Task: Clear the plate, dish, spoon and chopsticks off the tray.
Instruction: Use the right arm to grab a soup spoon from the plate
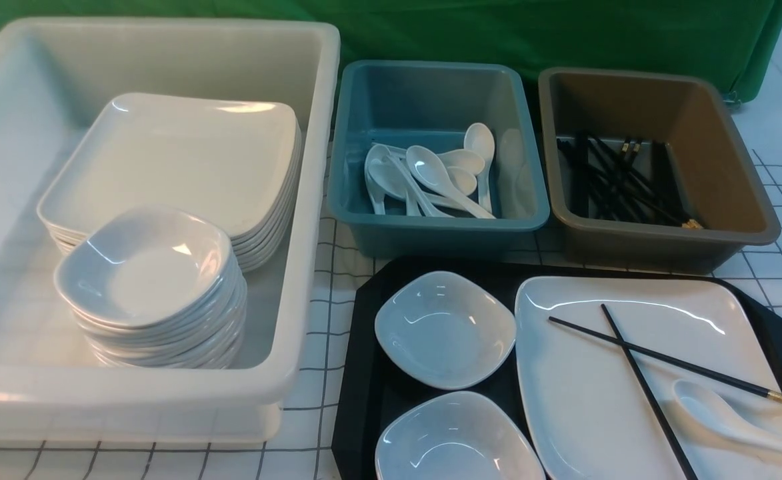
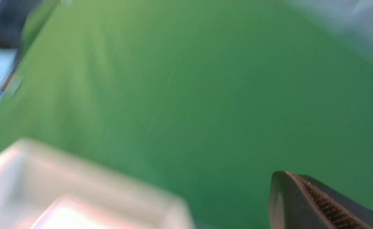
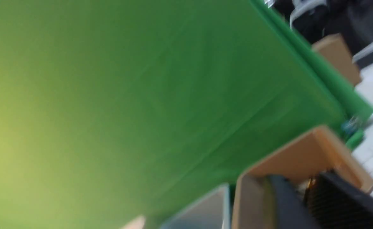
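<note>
Black plastic tray [image 1: 364, 373] sits at the near right of the bench [image 1: 327, 320], in front of the bins. On it we log the plate [image 1: 604, 400] filling the right part. The chopsticks [image 1: 621, 343] lie crossed on top of the plate, the gold-banded end reaching past its right rim. The spoon [image 1: 717, 413] rests bowl-up on the plate's near right corner, just beside that end. Left of the plate, the far dish [image 1: 444, 330] and near dish [image 1: 457, 437] sit on the tray floor, close together. Behind the tray are a blue bin [image 1: 431, 93] of loose spoons [image 1: 431, 177] and a brown bin [image 1: 637, 107] of black sticks [image 1: 617, 180]. A white tub [image 1: 311, 200] to the left holds stacked plates [image 1: 177, 160] and stacked dishes [image 1: 144, 267]. Neither arm shows in the front view. The left hand [image 2: 313, 203] shows one blurred finger, state unreadable. The right hand [image 3: 305, 194] shows two fingers with a thin gap, too blurred for us to call.
</note>
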